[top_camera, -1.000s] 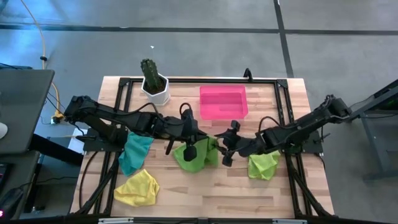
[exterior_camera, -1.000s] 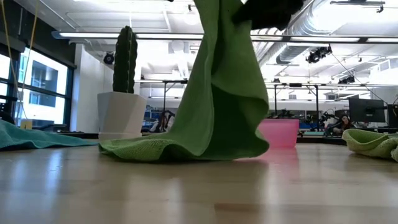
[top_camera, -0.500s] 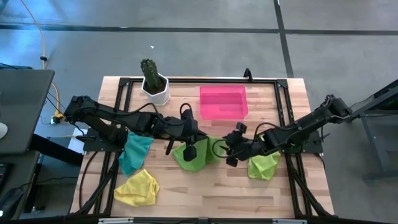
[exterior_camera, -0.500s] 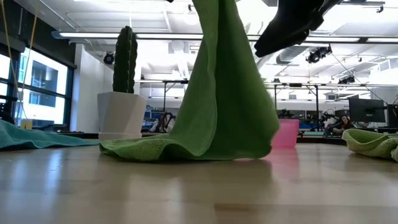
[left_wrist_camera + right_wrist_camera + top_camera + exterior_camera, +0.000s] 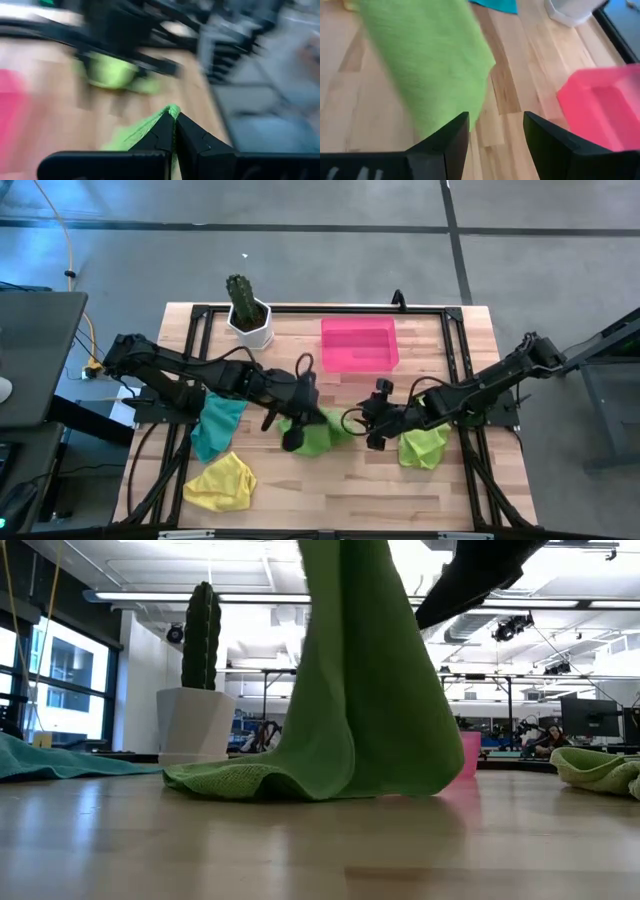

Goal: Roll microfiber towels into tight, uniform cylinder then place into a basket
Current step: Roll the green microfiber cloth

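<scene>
Low view: a lime green towel (image 5: 350, 690) hangs in soft folds, pinched by the closed left gripper (image 5: 175, 127); right gripper (image 5: 495, 132) gapes empty.

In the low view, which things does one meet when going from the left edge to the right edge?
Teal towel → white cactus pot → hanging green towel → pink basket → second green towel.

L gripper (image 5: 175, 131) clamped; R gripper (image 5: 495, 131) fingers apart, mid-table.
</scene>
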`<state>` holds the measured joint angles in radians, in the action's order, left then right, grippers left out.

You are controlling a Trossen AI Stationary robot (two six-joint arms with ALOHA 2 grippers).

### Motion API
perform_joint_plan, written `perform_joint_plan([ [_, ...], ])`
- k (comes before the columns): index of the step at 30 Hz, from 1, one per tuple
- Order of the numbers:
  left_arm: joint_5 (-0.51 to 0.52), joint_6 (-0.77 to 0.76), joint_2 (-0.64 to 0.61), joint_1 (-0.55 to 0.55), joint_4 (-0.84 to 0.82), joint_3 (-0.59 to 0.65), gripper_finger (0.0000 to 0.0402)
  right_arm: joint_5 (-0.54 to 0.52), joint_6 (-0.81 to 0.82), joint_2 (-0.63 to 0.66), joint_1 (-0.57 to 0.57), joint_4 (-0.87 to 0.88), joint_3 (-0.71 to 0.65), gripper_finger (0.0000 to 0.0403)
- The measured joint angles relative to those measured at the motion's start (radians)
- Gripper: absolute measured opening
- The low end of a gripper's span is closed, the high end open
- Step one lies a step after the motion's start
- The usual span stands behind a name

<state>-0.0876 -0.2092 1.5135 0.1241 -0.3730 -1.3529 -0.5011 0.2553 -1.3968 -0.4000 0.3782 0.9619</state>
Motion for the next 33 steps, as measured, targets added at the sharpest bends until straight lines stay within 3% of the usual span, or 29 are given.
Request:
perform_joint_plan([
  [3,-0.056,0.003,0.000,0.013,-0.056,0.000,0.0001,0.052,-0.096,0.000,-0.008,-0.083,0.000,0.0181],
  [8,0.020,0.006,0.000,0.021,-0.117,0.000,0.0001,0.114,-0.274,0.000,-0.026,-0.325,0.000,0.0181],
  [13,0.040,0.118,0.000,0.023,-0.113,0.000,0.0001,0.124,-0.357,-0.002,-0.014,-0.472,0.000,0.0181],
  [22,0.051,0.320,0.000,0.023,-0.065,0.000,0.0001,0.276,-0.414,-0.051,0.035,-0.547,0.000,0.0181],
  [33,0.123,0.317,0.000,0.023,-0.074,0.000,0.0001,0.478,-0.481,-0.077,0.040,-0.562,0.000,0.0181],
])
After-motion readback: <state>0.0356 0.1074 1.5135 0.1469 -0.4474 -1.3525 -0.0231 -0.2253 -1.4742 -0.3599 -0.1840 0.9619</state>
